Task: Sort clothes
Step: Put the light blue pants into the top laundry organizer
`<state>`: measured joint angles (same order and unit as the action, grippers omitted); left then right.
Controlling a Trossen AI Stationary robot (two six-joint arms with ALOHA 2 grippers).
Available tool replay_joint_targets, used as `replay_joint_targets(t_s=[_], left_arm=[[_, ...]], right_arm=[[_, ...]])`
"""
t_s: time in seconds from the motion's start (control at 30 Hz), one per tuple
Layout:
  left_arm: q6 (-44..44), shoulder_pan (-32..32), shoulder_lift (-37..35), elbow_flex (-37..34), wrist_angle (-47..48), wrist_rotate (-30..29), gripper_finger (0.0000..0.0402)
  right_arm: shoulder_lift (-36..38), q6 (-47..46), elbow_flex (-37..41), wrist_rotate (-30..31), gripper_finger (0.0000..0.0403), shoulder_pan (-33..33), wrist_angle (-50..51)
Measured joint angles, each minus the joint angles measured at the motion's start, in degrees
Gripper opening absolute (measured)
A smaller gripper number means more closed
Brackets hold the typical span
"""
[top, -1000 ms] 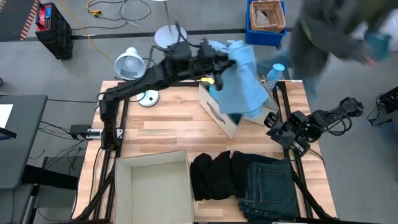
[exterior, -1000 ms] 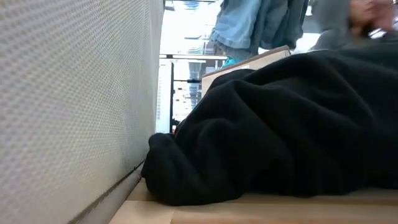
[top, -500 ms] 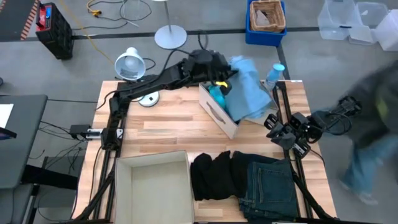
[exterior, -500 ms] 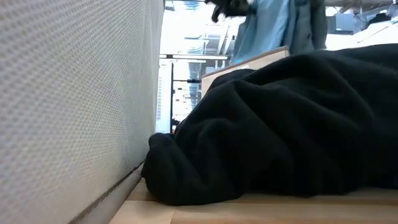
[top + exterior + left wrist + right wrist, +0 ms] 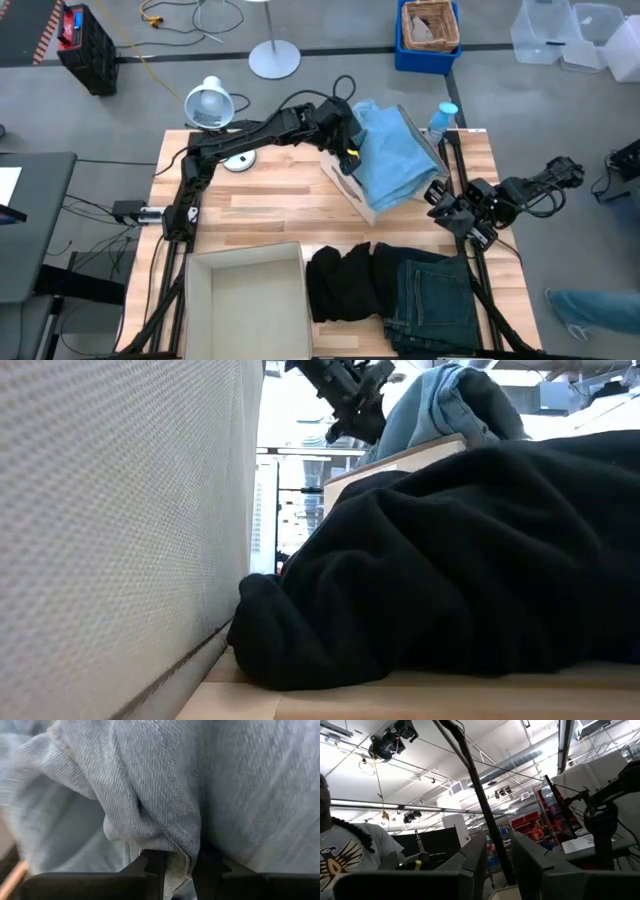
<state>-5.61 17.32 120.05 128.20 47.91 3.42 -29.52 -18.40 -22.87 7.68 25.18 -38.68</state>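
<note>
Left gripper (image 5: 345, 135), over the far box's near-left edge: fingers closed w/ a fold of the light blue denim piece (image 5: 165, 795) pinched between them (wrist view shows cloth bunched right at the tips). Denim spreads away from the gripper to its right, draped over the tilted cardboard box (image 5: 352, 185) and covering most of its opening; turquoise top not visible now, maybe under the denim, can't tell. Well toward the near edge from this gripper: black garment (image 5: 345, 280) heaped on the wooden table (image 5: 260, 215), touching the dark blue-green jeans (image 5: 435, 300) on its right; a second, open cardboard box (image 5: 245, 305) sits just left of the black heap, nothing seen inside. Right gripper (image 5: 452, 212) waits at the table's right edge, fingers parted, holding nothing. Progress, as judged: denim delivered to far box but not yet let go; black garment and jeans unsorted, so roughly half remains.
</note>
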Motion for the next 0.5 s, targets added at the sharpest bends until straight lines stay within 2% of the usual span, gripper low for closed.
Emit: replay_joint_targets(t_s=[0.2, 0.3, 0.37, 0.5], left_arm=[[-8.3, 0.5, 4.4, 0.2, 4.7, 4.1, 0.0055], [-12.8, 0.7, 6.6, 0.0, 7.4, 3.7, 0.0057], [-14.3, 0.4, 6.6, 0.0, 7.5, 3.5, 0.009], [-13.6, -0.5, 6.2, 0.0, 4.1, 2.3, 0.0191]], right_arm=[[0.0, -2.0, 0.0, 0.0, 0.0109, -1.8, -0.2], [-0.1, -2.7, 0.0, 0.0, 0.0109, -2.5, -0.2], [-0.1, -2.7, 0.0, 0.0, 0.0109, -2.5, -0.2], [-0.1, -2.7, 0.0, 0.0, 0.0109, -2.4, 0.0]])
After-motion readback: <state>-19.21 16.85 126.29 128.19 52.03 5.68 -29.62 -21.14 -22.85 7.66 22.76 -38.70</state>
